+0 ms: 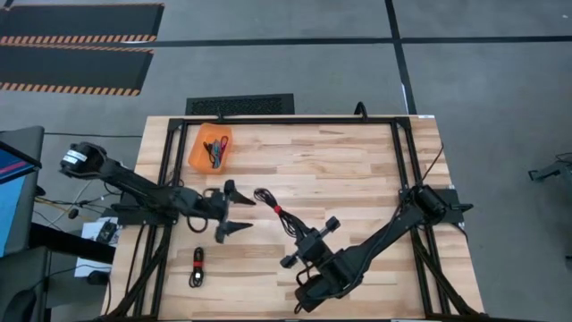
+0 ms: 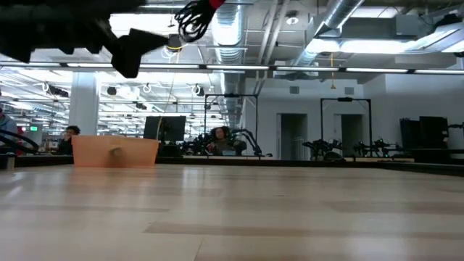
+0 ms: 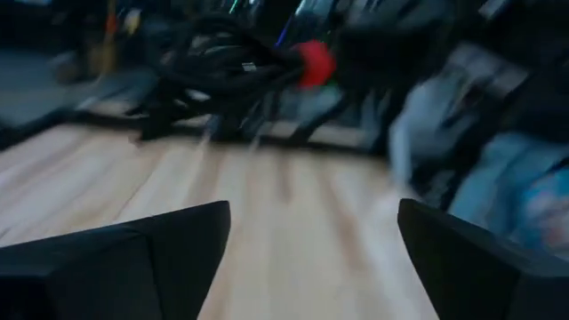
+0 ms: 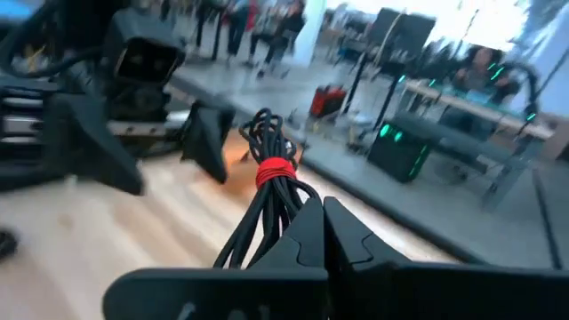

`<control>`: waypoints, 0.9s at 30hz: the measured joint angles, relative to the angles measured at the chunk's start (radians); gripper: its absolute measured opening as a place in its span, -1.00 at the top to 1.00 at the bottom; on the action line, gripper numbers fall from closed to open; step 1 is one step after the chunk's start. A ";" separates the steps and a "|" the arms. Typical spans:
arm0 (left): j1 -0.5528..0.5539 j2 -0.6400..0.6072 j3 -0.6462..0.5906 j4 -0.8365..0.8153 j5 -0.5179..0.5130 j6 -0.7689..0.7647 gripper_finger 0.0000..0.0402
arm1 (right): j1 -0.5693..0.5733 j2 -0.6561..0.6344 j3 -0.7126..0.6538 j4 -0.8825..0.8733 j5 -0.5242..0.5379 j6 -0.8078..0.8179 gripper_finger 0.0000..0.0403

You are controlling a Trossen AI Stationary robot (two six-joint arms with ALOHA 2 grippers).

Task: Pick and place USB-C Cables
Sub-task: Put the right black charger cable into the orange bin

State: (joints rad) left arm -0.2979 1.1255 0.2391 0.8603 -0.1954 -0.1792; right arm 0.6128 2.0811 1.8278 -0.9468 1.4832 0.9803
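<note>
Black cable with a red tie is clenched in the right pincer, held above the bench, well apart from the orange bin. Light and floppy, it looks best gripped at the tie. The left pincer gapes beside it, released.

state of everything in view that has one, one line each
black coiled cable with red tie: lifted off the table, clamped in the right gripper
right gripper: shut on the cable, held in the air
left gripper: open, empty, facing the held cable
orange plastic bin: upright at the far left of the table, cables inside
black cable bundle with red band: lying loose on the wooden table, near edge
</note>
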 joint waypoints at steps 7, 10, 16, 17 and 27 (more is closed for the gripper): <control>0.035 0.002 -0.067 0.264 0.140 -0.081 -0.61 | -0.007 0.000 0.000 0.075 0.086 -0.070 0.98; 0.035 0.002 -0.063 0.267 0.139 -0.090 -0.61 | -0.022 0.000 0.000 0.134 0.086 -0.080 0.98; 0.035 0.002 -0.063 0.264 0.068 -0.118 -0.61 | -0.046 0.001 0.000 0.361 0.047 -0.329 0.98; 0.035 0.002 -0.063 0.264 0.050 -0.121 -0.61 | -0.046 0.001 0.000 0.402 0.036 -0.382 0.98; 0.056 0.003 -0.063 0.283 0.070 -0.184 -0.61 | -0.111 0.001 0.000 0.675 -0.225 -0.723 0.98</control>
State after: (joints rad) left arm -0.2420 1.1282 0.1761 1.1435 -0.1254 -0.3629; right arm 0.5018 2.0823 1.8278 -0.2720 1.2579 0.2570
